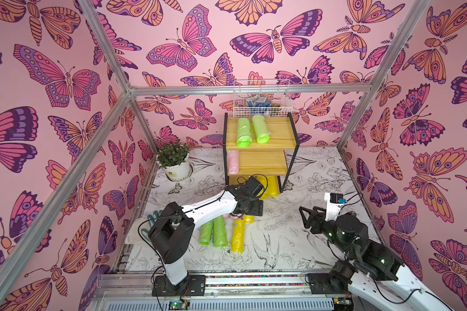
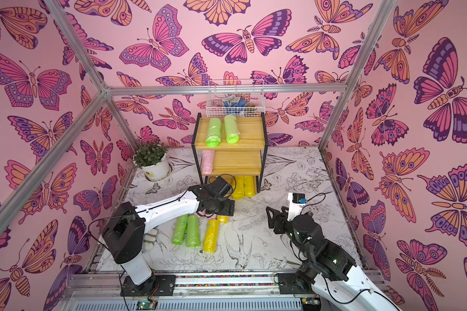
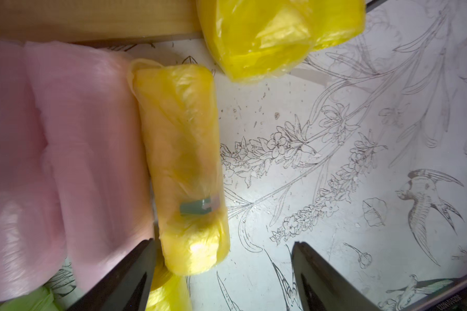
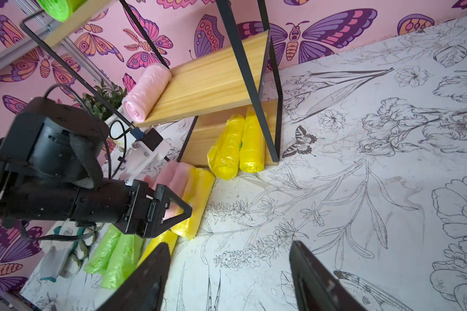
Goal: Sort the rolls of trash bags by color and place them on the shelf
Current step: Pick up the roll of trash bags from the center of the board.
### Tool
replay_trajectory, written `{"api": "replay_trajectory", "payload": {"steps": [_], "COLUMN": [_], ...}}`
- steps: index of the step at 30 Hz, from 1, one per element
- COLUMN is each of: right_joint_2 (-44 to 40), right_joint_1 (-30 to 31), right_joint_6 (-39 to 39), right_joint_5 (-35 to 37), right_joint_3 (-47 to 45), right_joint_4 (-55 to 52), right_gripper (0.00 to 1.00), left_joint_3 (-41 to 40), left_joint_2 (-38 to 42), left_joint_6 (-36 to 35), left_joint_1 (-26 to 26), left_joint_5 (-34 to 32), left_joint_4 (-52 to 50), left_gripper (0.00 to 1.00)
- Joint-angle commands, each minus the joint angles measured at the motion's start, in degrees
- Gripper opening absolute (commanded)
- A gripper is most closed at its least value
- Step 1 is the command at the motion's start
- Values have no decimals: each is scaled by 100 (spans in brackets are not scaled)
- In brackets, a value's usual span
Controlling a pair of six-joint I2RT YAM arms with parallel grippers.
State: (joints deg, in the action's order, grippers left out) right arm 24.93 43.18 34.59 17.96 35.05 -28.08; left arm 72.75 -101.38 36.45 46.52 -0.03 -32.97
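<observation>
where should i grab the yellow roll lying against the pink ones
Around its middle, from above, jaws across its width: the yellow roll lies flat, bare table along one long side, a pink roll touching the other, so one jaw would likely wedge there.

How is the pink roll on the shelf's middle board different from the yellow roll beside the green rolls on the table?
The pink roll is pale pink; the yellow roll is bright yellow. The pink roll lies on the shelf, already placed; the yellow roll lies on the table, not yet shelved. Both lie on their sides.
</observation>
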Motion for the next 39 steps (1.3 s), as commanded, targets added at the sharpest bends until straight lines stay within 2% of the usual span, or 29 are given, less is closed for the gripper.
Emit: {"api": "replay_trajectory", "payload": {"steps": [1, 4, 13, 16, 23, 31, 39], "right_joint_2": [-58, -66, 70, 219, 478, 476, 582], "right_joint_1": [33, 37, 33, 33, 33, 33, 33], "right_joint_6": [56, 48, 57, 80, 78, 247, 220], "right_joint_5": [-10, -53, -200, -292, -360, -166, -156], "right_joint_3": [-58, -53, -181, -250, -262, -297, -280], "right_joint_4": [-280, -388, -318, -133, 121, 241, 301], "right_gripper": [73, 73, 73, 73, 72, 70, 70], "left_joint_3": [102, -79, -1181, -1246, -437, 165, 385], "left_joint_2": [-145, 16, 1528, 1718, 967, -241, -904], "left_joint_6": [40, 196, 741, 716, 327, 416, 486], "left_joint_1": [-3, -2, 15, 15, 6, 3, -47], "left_joint_5": [-163, -224, -225, -306, -311, -562, -968], "left_joint_4": [-36, -38, -167, -156, -144, -68, -28], "left_gripper": [84, 84, 84, 84, 85, 75, 68]}}
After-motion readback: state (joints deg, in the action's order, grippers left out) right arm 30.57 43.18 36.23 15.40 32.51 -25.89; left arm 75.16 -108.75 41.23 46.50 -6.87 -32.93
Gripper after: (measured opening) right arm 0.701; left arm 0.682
